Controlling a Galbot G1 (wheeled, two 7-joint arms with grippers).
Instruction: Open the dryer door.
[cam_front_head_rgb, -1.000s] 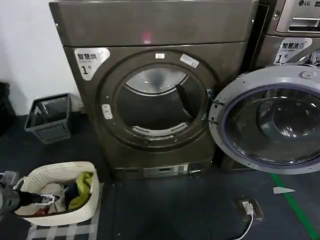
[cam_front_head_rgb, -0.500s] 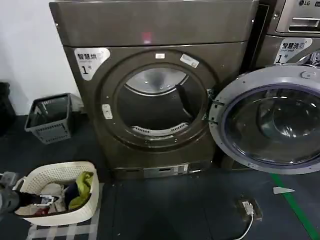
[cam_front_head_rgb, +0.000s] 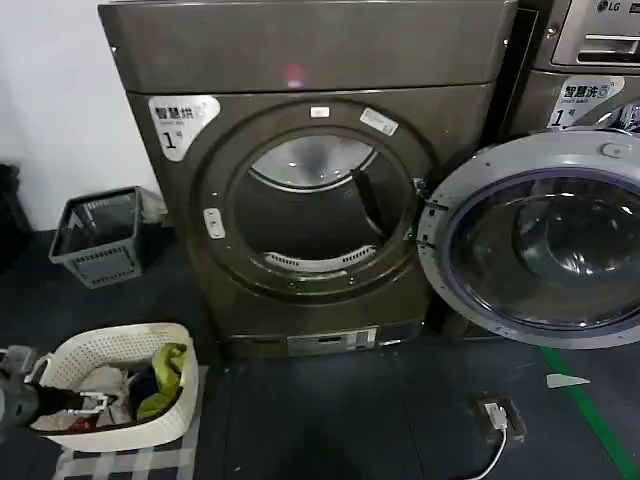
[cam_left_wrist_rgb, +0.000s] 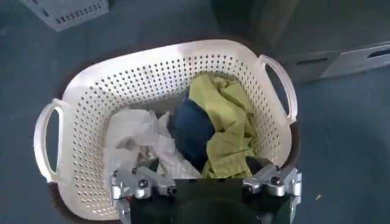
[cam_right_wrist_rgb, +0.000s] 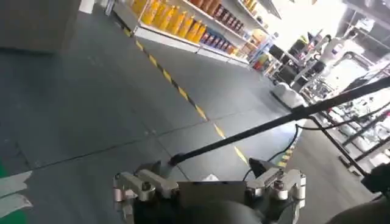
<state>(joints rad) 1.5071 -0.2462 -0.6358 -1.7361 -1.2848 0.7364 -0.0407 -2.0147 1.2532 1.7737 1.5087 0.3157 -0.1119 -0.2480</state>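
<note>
the dryer door (cam_front_head_rgb: 540, 240) already stood swung wide to the right of the dryer (cam_front_head_rgb: 300, 180), its grey inner face and dark glass turned outward and the round drum opening (cam_front_head_rgb: 315, 215) fully exposed. by the look of it, the opening itself was done, so the step in hand was really about leaving things tidy.

your left gripper (cam_left_wrist_rgb: 204, 185) hung low on the robot's left, just above the white laundry basket (cam_left_wrist_rgb: 85, 91) with the yellow and blue clothes, its fingers spread apart and holding nothing. your right gripper (cam_right_wrist_rgb: 207, 185) pointed off toward open floor and a yellow-striped line, fingers likewise apart and empty, well away from the door.

to finish well, you wanted to keep both arms clear of the door's swing so nothing nudged it back toward the latch, and to keep the left arm from dipping into the basket. the door rested close in front of the lg-marked machine (cam_front_head_rgb: 590, 60) behind it, so pushing it farther risked a knock.
</note>
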